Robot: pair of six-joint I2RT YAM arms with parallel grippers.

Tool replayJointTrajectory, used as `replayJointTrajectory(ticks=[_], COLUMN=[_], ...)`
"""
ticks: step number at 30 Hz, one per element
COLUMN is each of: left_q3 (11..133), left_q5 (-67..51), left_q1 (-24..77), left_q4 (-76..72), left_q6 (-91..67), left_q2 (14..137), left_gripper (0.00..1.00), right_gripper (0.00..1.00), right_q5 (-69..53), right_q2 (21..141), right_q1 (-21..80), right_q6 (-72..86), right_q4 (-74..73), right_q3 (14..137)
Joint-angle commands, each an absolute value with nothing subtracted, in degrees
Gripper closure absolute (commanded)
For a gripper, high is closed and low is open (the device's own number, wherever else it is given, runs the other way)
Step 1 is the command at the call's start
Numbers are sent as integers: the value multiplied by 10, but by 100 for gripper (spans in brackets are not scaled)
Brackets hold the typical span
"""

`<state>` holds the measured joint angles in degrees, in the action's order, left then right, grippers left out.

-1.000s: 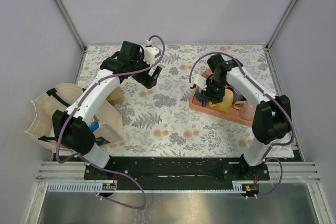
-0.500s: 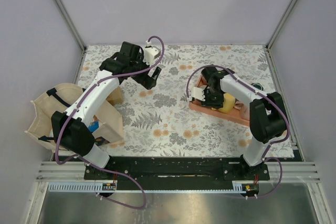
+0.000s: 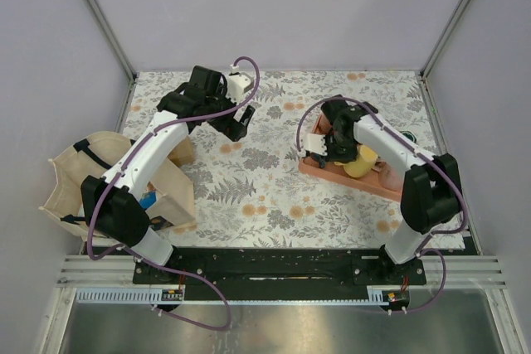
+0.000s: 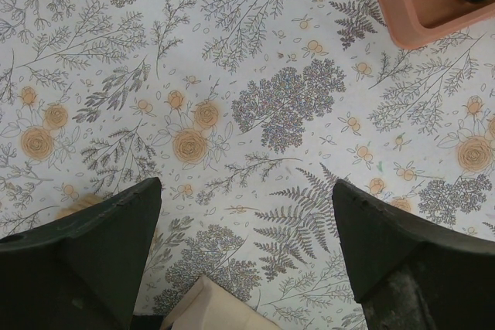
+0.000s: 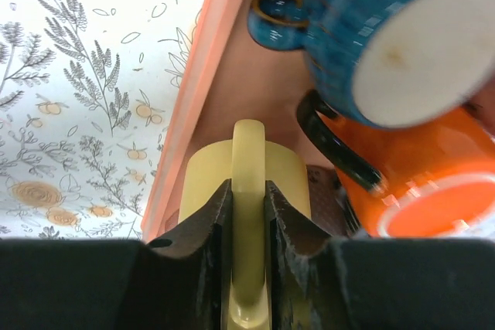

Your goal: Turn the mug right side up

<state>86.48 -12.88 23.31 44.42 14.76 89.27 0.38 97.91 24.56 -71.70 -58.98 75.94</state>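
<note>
The right gripper (image 5: 247,191) is clamped on the handle (image 5: 247,152) of the yellow mug (image 5: 290,179). In the right wrist view its two dark fingers press against either side of the pale yellow loop, which runs straight up the middle of the frame between them. The mug sits inside the salmon-pink tray (image 5: 247,90), close to the tray's front wall. The body shows only as a rounded yellow block behind the handle, so whether its mouth faces up or down cannot be told from this angle.

Several more mugs share the tray. A blue mug (image 5: 340,21) fills the upper right of the right wrist view, with its pale unglazed base turned toward the camera and its small handle pointing left. Just below it an orange mug (image 5: 433,160) lies at the right edge, and its black handle curves toward the yellow mug. The blue mug overlaps the orange one in this view.

From above, the tray lies right of centre on the floral cloth (image 4: 286,106), with the right arm bent over it from the lower right.

The left gripper (image 4: 244,187) hangs over the upper left part of the cloth, well apart from the tray. Its fingers are spread wide with nothing between them. At the left edge of the top view stand a cream tote bag (image 3: 70,180) and, beside it, a tan box (image 3: 176,192).
</note>
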Motion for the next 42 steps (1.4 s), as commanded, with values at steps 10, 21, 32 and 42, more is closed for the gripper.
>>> replayJointTrajectory(ticks=[10, 21, 32, 42], left_q3=[933, 895, 918, 967], left_q5=[-237, -554, -570, -565], left_q1=[212, 170, 198, 176], left_q4=[365, 69, -12, 97], left_q6=[67, 3, -70, -36], left_q2=[893, 867, 925, 944], left_gripper=[6, 5, 42, 100], right_gripper=[100, 100, 100, 19], right_q5=[-152, -363, -380, -367], right_q2=[829, 859, 887, 883], right_q1=[242, 248, 269, 264], right_q6=[-329, 40, 41, -56], right_q4=[-349, 126, 168, 34], right_q3=[912, 911, 894, 848])
